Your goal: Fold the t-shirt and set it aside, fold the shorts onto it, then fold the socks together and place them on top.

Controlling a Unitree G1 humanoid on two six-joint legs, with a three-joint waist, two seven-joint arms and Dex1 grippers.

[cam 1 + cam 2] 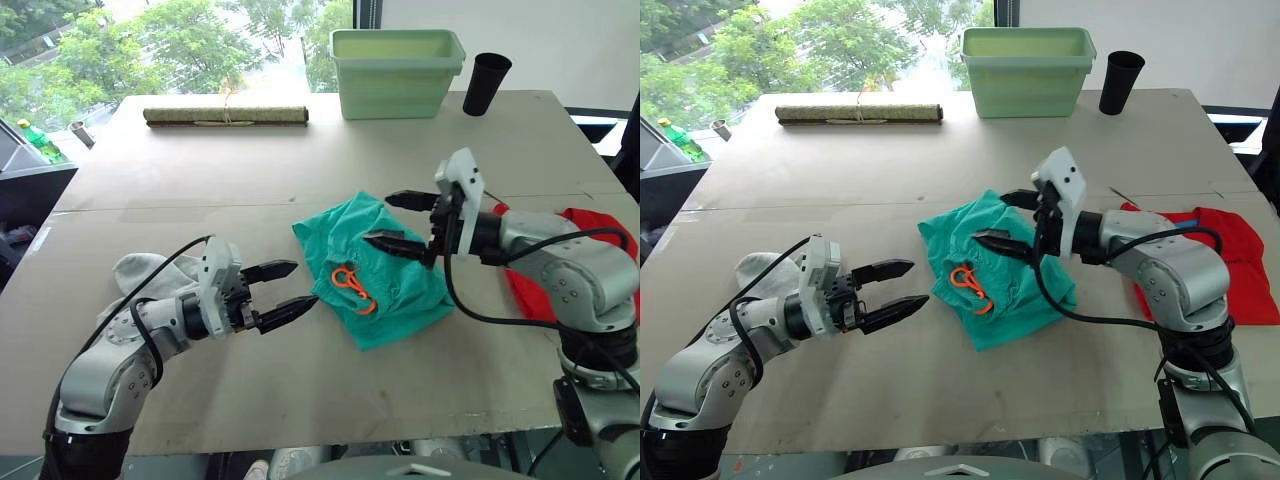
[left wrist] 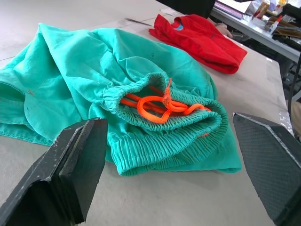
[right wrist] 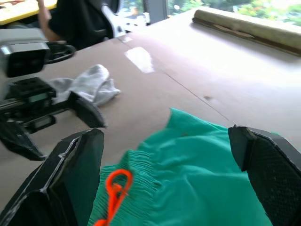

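Observation:
The teal shorts [image 1: 375, 270] lie crumpled at the table's middle, their orange drawstring [image 1: 352, 288] showing at the waistband. My right gripper [image 1: 408, 222] hovers open just above their right part, holding nothing. My left gripper [image 1: 285, 290] is open at table level a little left of the waistband, apart from the cloth. The red t-shirt [image 1: 1225, 255] lies folded at the right, partly hidden behind my right arm. The grey socks [image 1: 150, 272] lie in a heap at the left, behind my left forearm.
At the table's far edge stand a pale green tub [image 1: 397, 70] and a black cup [image 1: 485, 84]. A rolled mat [image 1: 226, 116] lies at the far left. The tabletop [image 1: 300, 390] is bare cardboard-brown along the front.

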